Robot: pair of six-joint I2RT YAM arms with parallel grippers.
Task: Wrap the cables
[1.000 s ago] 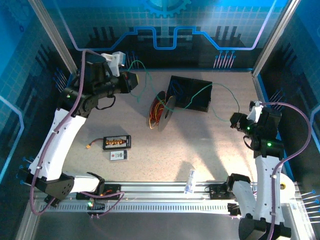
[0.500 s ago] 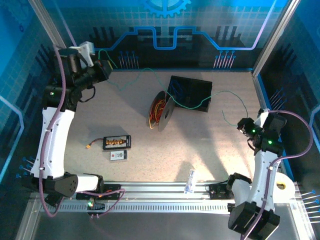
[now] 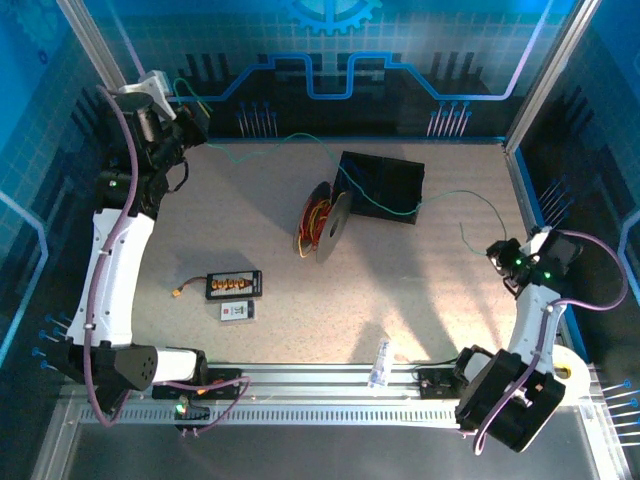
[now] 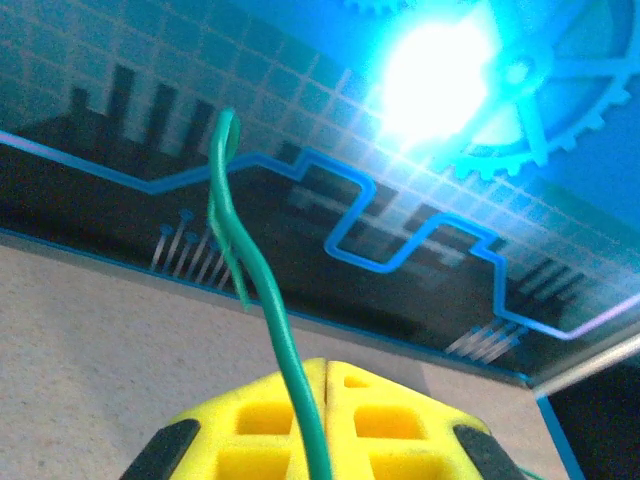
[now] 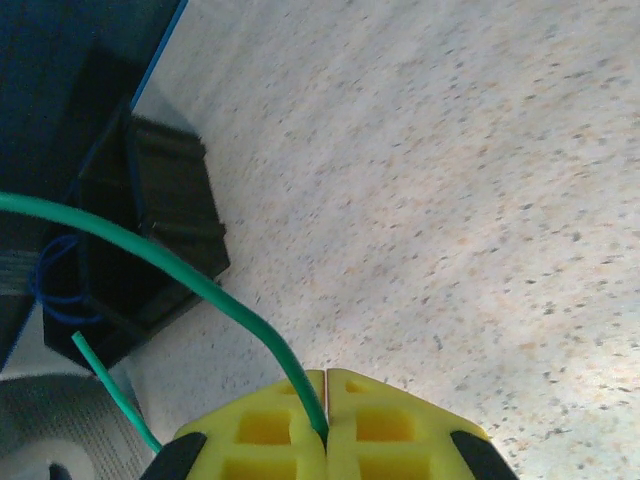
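Cables part-way through wrapping, with one green cable (image 3: 445, 195) drawn out between my two arms. My left gripper (image 3: 187, 126), raised at the far left corner, is clenched on that cable near one end. Seen from the left wrist, the strand (image 4: 270, 300) rises from between the closed yellow fingers (image 4: 250, 420), and its free tip kinks above them. My right gripper (image 3: 497, 255), near the right edge of the table (image 3: 430, 300), is likewise clamped on the cable (image 5: 200, 285), with a short tail poking out beside the grip. Between the two grips the cable runs along the far edge and meets the black box (image 3: 385, 175) at the middle, over or into it I cannot tell. From there it curves on to the right, slack rather than taut. Red, yellow and orange cables (image 3: 312, 215) sit coiled on the reel (image 3: 335, 225) just left of the box. Judged step: straightening the green cable before winding. The next move likely calls for carrying one end toward the reel without snagging on the box.
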